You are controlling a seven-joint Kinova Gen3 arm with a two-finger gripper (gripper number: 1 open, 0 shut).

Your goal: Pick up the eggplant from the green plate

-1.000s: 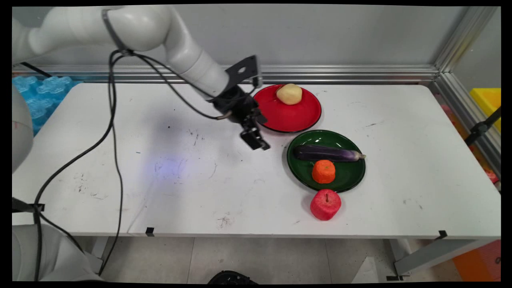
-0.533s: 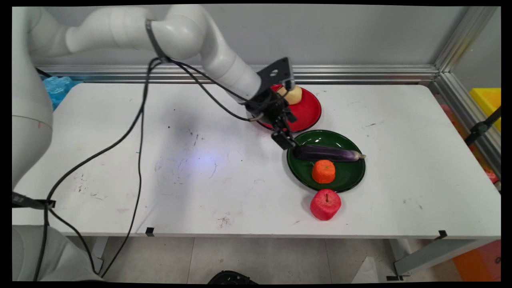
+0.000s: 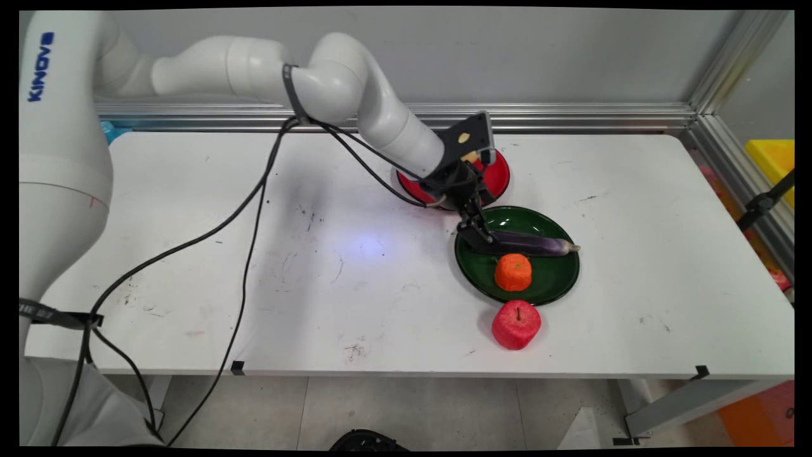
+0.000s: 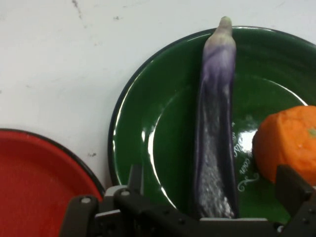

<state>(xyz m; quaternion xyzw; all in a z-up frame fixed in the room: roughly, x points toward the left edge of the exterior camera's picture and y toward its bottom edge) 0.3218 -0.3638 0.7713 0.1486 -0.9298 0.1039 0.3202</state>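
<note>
White table (image 3: 317,190). Gripper (image 4: 212,190) fingers spread wide either side of long purple eggplant (image 4: 216,123), pale at tip, lying on green plate (image 4: 168,98) beside orange (image 4: 289,143).

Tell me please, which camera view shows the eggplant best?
The hand view shows it best: the eggplant runs along the picture on the green plate, seen close between the fingers of the open gripper. In the main view the gripper covers the eggplant's thick end.
</note>
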